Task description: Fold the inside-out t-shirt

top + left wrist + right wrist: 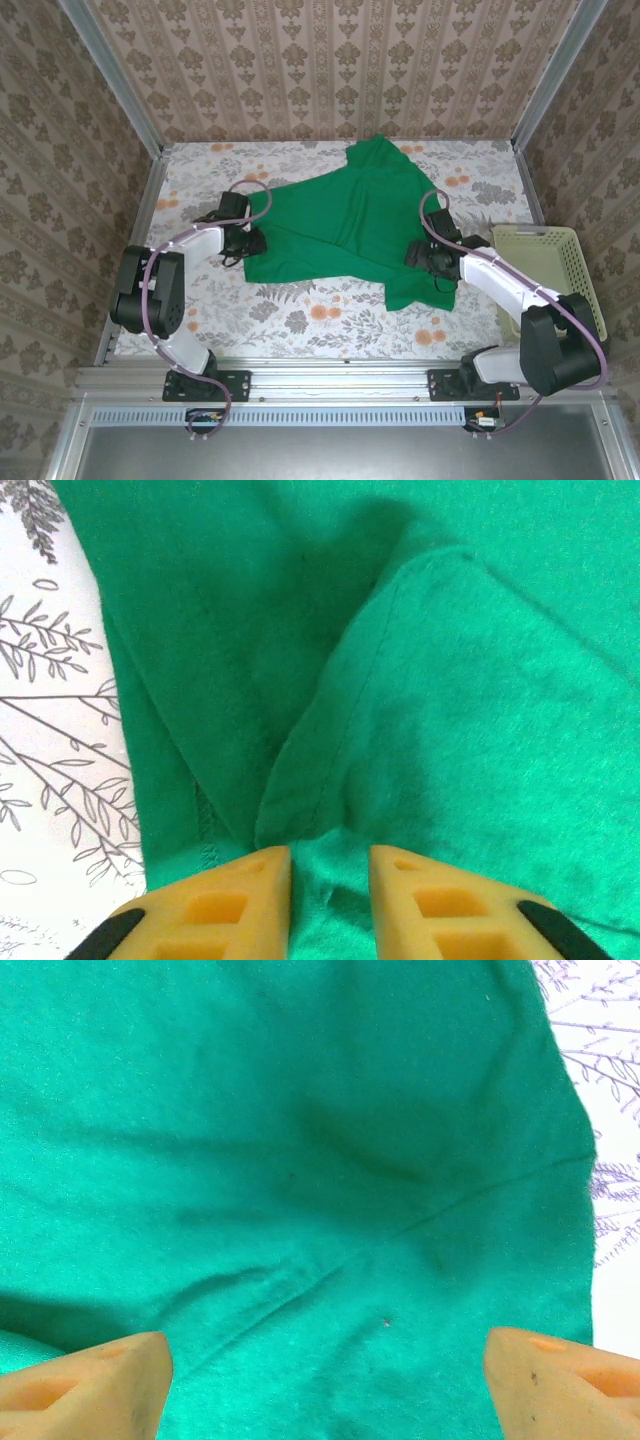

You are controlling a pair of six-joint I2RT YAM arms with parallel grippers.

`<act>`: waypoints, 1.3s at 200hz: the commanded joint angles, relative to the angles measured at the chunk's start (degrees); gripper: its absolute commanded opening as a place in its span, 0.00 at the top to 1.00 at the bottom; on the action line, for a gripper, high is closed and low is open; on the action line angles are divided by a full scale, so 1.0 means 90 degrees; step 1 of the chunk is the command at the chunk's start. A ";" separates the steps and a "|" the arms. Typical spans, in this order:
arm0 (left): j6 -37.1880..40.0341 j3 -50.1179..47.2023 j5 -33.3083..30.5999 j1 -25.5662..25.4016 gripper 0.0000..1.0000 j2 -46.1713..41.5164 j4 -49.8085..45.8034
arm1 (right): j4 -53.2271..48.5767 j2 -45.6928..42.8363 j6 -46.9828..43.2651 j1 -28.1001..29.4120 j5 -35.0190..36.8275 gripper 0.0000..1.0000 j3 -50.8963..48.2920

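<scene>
Though barely apart, left hand (330, 865) — t-shirt (450, 680) fold between fingers (240, 900)

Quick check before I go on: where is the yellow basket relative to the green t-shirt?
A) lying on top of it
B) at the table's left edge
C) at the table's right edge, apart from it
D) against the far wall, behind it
C: the basket stands at the right edge of the table, with the t-shirt spread out to its left, clear of it.

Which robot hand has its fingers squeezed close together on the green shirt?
The left gripper: its yellow fingers pinch a fold of t-shirt, while the right gripper's stand wide apart.
</scene>
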 commanded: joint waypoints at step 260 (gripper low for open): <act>-0.0609 -0.0430 -0.0062 0.0258 1.00 -0.1051 0.0426 | -0.1156 -0.0437 0.1756 -0.0052 0.0744 0.16 -0.0706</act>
